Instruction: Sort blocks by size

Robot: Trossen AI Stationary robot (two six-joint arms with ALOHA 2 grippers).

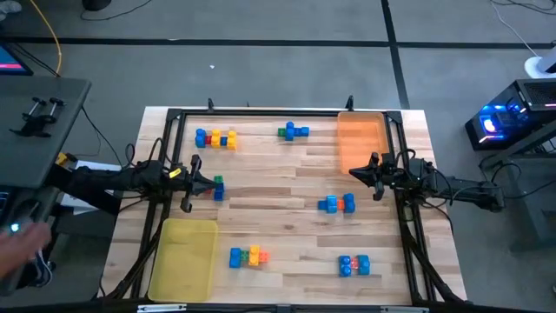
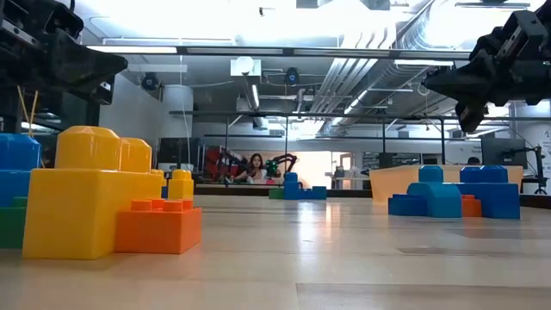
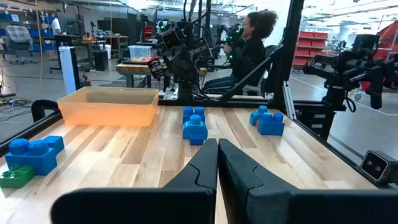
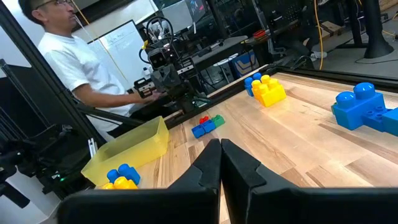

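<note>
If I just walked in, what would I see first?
Bright clumps of toy blocks scattered over the wooden table. A see-through orange tray sits in the far right corner and a yellow tray in the near left one. The left gripper and right gripper hang shut at the table's sides, holding nothing.

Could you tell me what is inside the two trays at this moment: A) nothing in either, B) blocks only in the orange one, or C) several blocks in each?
A: the high view shows the orange tray and yellow tray holding nothing, with every block out on the table.
</note>
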